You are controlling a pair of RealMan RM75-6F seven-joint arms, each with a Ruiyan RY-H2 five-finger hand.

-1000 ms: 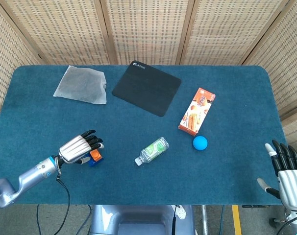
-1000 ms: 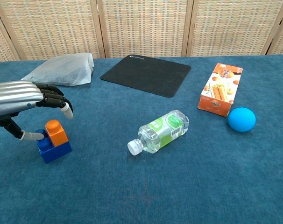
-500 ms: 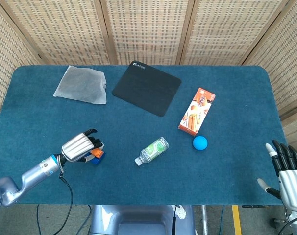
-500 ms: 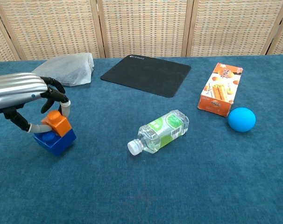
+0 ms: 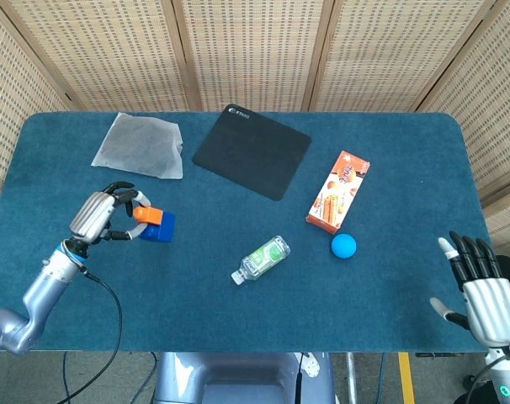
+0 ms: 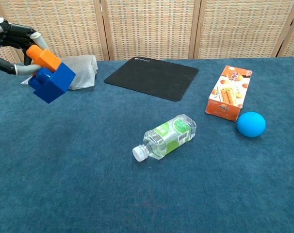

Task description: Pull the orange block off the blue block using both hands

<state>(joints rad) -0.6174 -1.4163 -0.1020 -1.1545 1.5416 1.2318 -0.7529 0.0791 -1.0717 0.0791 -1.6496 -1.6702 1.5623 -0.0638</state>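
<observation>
The left robot hand (image 5: 103, 215) grips the orange block (image 5: 149, 215), which is joined to the blue block (image 5: 161, 227); in the chest view the pair hangs tilted above the blue worktop (image 6: 89, 194), apparently clear of it; the right robot hand (image 5: 482, 290) is moving at the worktop's near right corner, fingers spread and holding nothing; a plastic bottle (image 6: 167, 136) lies on its side mid-worktop, well apart from both hands.
</observation>
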